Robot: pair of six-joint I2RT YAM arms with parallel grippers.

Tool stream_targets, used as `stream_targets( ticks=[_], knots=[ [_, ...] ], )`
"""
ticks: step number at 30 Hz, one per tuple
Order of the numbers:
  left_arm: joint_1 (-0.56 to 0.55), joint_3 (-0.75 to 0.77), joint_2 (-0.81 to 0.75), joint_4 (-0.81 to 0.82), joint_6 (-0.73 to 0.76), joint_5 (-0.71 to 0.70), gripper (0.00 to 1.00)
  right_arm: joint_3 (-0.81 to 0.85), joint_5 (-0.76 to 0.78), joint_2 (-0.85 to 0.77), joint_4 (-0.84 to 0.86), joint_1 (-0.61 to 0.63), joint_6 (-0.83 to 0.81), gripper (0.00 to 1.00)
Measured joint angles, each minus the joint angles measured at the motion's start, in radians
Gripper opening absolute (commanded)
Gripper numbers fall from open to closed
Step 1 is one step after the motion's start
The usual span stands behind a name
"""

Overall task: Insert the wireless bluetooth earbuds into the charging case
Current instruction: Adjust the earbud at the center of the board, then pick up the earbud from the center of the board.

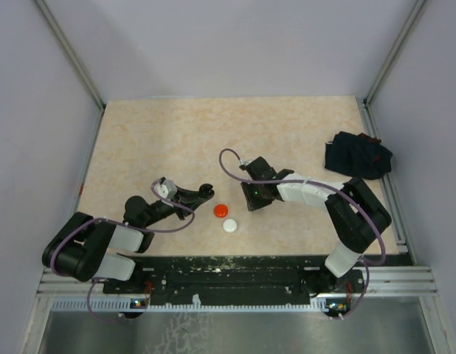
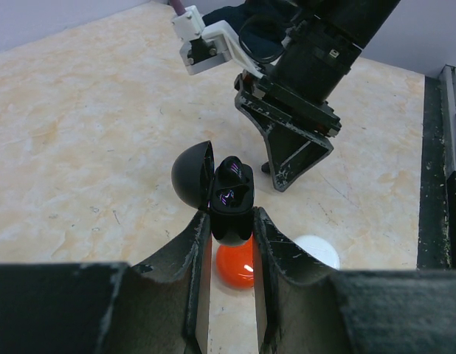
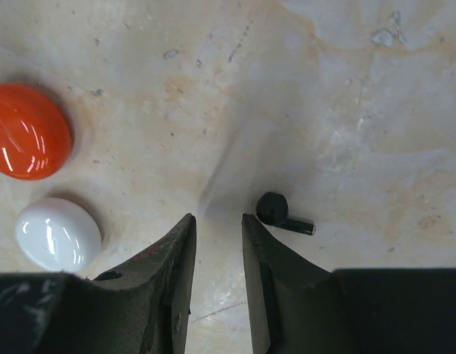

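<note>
- left gripper (image 2: 229, 221) pinches the open black charging case (image 2: 229, 198); whether a bud already sits inside, cannot tell.
- right gripper (image 3: 217, 225), fingers slightly parted and empty, hangs just beside a black earbud (image 3: 274, 209) on the table (image 3: 339, 88); pickup and insertion remain.

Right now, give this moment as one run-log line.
left pincer: grips open black case | right pincer: empty | black earbud: on table beside it
</note>
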Motion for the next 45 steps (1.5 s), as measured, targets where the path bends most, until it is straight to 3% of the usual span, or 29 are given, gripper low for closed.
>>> stream_targets(
  ticks=[12, 29, 45],
  knots=[
    [0.0, 0.0, -0.028, -0.005, 0.001, 0.0, 0.0, 0.146, 0.03, 0.095, 0.012, 0.01, -0.064, 0.32],
    [0.0, 0.0, -0.028, -0.004, 0.001, 0.0, 0.0, 0.084, 0.261, -0.018, -0.085, 0.061, 0.013, 0.29],
    [0.0, 0.0, -0.026, -0.004, 0.0, 0.001, 0.0, 0.072, 0.296, 0.025, -0.07, 0.093, 0.061, 0.28]
  ],
)
